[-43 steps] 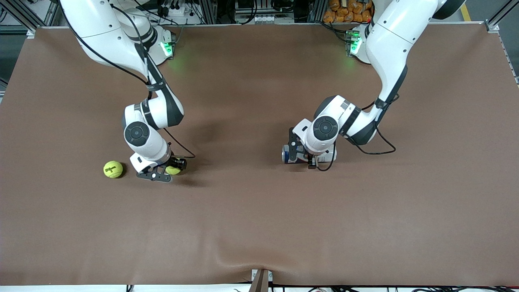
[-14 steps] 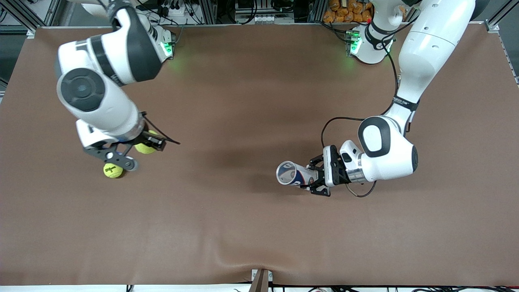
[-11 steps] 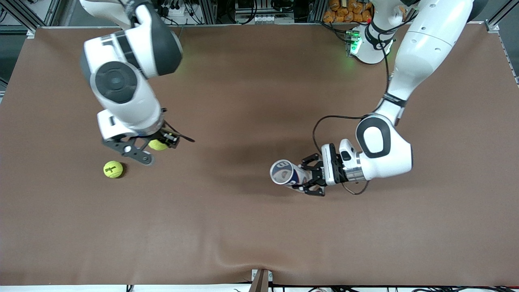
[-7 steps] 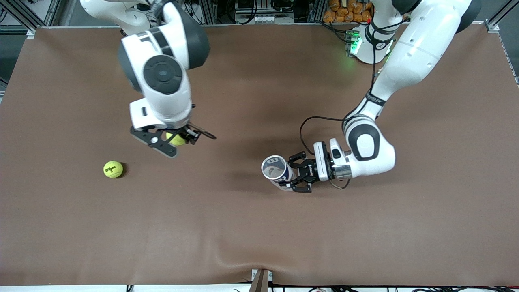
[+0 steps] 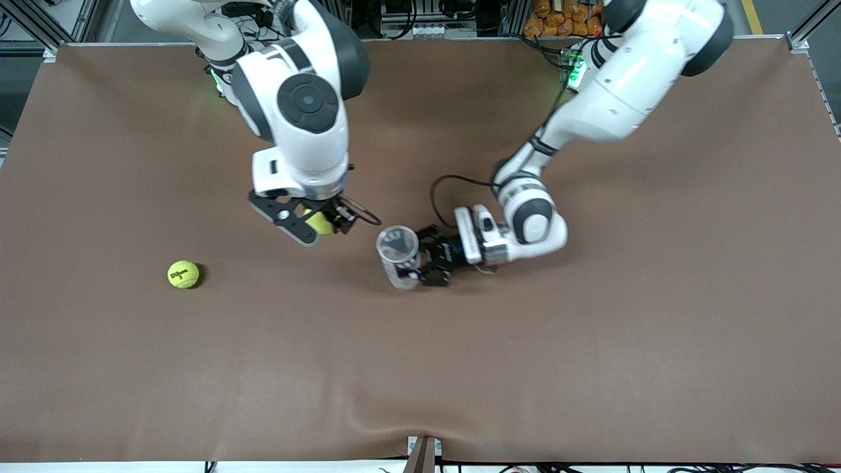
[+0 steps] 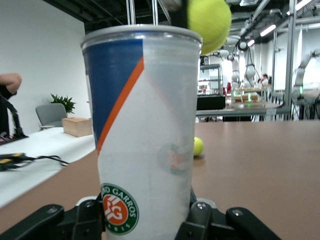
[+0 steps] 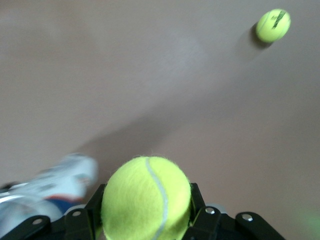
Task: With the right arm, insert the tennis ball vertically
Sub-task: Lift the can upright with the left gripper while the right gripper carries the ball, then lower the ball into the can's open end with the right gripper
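A yellow-green tennis ball (image 5: 320, 222) (image 7: 147, 197) hangs in the air with my right gripper (image 5: 315, 225) (image 7: 148, 207) shut on it, beside the tube's open mouth and a little above it. My left gripper (image 5: 422, 261) (image 6: 145, 220) is shut on a clear ball tube (image 5: 398, 255) (image 6: 145, 130) with a blue and orange label. The tube stands upright near the table's middle, mouth up. In the left wrist view the held tennis ball (image 6: 209, 22) shows just past the tube's rim. The right wrist view catches the tube (image 7: 55, 187) blurred at its edge.
A second tennis ball (image 5: 183, 274) (image 7: 273, 25) (image 6: 198, 146) lies on the brown table cover (image 5: 591, 341) toward the right arm's end. A fold in the cover (image 5: 394, 410) sits at the edge nearest the front camera.
The right arm has carried its ball from near the loose ball toward the table's middle. The left arm has turned the tube upright and brought it toward the right arm.
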Motion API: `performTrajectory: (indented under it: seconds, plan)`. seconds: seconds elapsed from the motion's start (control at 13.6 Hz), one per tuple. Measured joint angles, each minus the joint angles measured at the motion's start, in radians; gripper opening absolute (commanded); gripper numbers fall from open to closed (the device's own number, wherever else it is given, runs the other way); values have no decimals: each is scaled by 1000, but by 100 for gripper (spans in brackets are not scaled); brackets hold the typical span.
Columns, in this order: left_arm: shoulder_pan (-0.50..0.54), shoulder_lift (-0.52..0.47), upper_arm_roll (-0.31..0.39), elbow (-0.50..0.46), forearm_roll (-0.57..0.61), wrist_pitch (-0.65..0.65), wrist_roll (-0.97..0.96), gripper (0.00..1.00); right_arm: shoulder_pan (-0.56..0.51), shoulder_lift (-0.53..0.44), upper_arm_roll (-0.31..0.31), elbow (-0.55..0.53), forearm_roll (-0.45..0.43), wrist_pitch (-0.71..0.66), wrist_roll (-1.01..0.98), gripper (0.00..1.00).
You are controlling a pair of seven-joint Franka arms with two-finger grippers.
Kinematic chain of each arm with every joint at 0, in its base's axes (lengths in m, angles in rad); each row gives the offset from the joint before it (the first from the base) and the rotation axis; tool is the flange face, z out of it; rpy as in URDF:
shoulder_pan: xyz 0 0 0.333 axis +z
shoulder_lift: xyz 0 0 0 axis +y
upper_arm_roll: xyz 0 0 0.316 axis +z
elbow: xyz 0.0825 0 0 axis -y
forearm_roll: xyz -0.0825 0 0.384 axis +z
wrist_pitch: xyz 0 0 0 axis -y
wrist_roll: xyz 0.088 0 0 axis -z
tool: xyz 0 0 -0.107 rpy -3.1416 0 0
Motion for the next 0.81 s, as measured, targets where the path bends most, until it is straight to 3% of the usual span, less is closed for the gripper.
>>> performTrajectory:
  seconds: [0.44, 0.81]
  plan:
    - [-24, 47, 6, -26, -65, -21, 18, 60, 8, 23, 5, 52, 42, 11, 46, 0]
    - [-79, 72, 5, -31, -127, -29, 25, 60, 29, 71, 10, 52, 66, 119, 147, 0]
